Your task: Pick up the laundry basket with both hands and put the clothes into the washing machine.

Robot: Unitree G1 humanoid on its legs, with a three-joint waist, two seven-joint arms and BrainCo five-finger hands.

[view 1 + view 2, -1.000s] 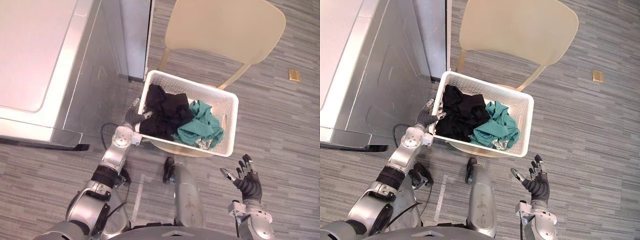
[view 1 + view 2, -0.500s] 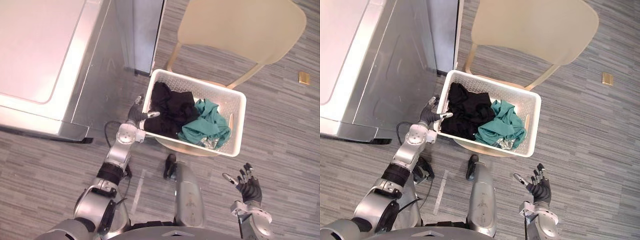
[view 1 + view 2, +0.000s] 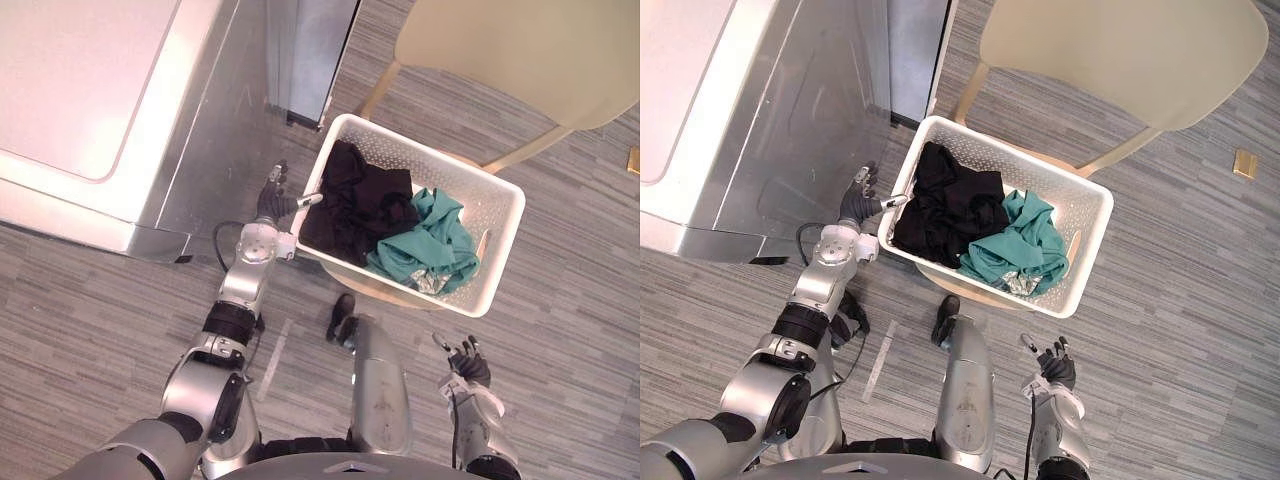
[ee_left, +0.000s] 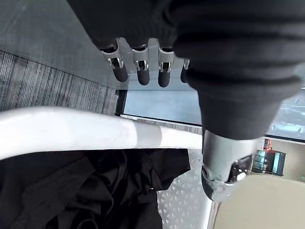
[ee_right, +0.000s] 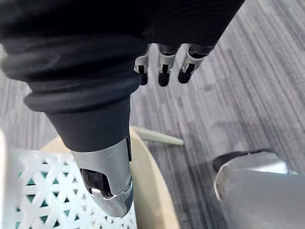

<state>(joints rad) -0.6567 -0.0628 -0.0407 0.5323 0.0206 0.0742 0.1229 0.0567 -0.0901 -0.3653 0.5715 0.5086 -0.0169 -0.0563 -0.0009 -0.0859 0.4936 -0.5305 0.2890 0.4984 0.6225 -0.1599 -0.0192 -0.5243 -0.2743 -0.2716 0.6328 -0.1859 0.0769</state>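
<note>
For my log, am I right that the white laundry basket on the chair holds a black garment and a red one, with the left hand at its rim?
The second garment is teal, not red, as the left eye view shows. Otherwise yes: white laundry basket on the chair, black garment inside, left hand at its rim.
</note>
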